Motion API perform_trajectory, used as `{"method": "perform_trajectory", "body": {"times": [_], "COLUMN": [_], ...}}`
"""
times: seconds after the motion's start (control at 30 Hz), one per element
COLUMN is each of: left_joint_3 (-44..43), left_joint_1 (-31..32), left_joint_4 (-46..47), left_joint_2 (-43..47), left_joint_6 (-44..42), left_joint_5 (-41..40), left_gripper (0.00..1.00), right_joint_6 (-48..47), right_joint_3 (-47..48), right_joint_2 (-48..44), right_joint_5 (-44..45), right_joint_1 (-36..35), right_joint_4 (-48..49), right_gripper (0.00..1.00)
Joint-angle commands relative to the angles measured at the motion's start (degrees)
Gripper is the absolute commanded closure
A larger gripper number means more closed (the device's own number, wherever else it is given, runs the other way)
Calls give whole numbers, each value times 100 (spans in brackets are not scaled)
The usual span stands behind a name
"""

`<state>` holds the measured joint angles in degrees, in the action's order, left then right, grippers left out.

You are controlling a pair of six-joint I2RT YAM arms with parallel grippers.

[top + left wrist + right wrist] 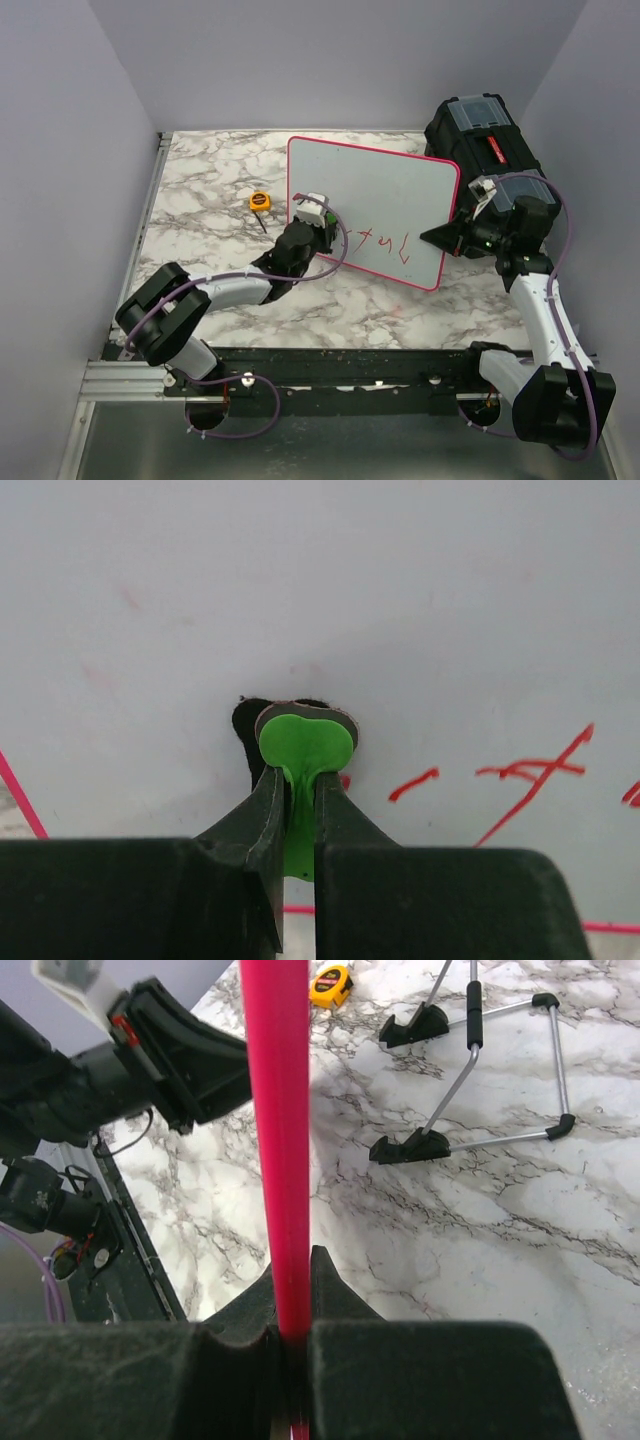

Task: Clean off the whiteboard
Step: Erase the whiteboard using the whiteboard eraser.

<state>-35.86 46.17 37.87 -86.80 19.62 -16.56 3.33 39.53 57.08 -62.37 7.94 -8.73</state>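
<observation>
**A:** Right, starting at the left edge of the table. What's there?

**B:** Yellow tape measure, alone on the marble. Next, the left gripper: jaws closed down on a green tab with a dark pad behind it, held up against the board's face.

**A:** And the board?

**B:** The whiteboard stands mid-table, leaning back. The tab sits at its lower left. Red lettering runs along the bottom, to the right of the tab.

**A:** Right side?

**B:** The right gripper is pinched tight on the pink rim at the board's right edge. A wire stand sits behind the board. A black toolbox fills the far right corner.
</observation>
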Motion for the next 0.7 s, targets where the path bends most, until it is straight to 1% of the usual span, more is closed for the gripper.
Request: {"method": "perform_trajectory", "body": {"times": [0.0,0.1,0.2,0.37,0.5,0.67], "left_joint_3": [-562,-727,-663,-60,280,333], "left_joint_1": [-147,-281,-286,-188,115,236], "left_joint_4": [79,4,48,442,652,862], "left_joint_2": [168,111,-25,-350,-534,-736], "left_joint_6": [-368,-371,-283,190,324,367], "left_joint_5": [-438,-201,52,517,563,481], "left_gripper": [100,100,100,100,100,100], "right_joint_6": [-175,-188,-193,-215,-190,-192], "right_joint_3": [-48,-50,-42,-33,-27,-41], "right_joint_2": [-21,-43,-58,-24,9,-8], "right_joint_5": [155,136,120,71,15,23], "right_joint_1": [0,1,-3,-2,-2,-3], "right_joint_4": [219,207,196,173,187,187], "right_gripper": [100,100,100,100,100,100]}}
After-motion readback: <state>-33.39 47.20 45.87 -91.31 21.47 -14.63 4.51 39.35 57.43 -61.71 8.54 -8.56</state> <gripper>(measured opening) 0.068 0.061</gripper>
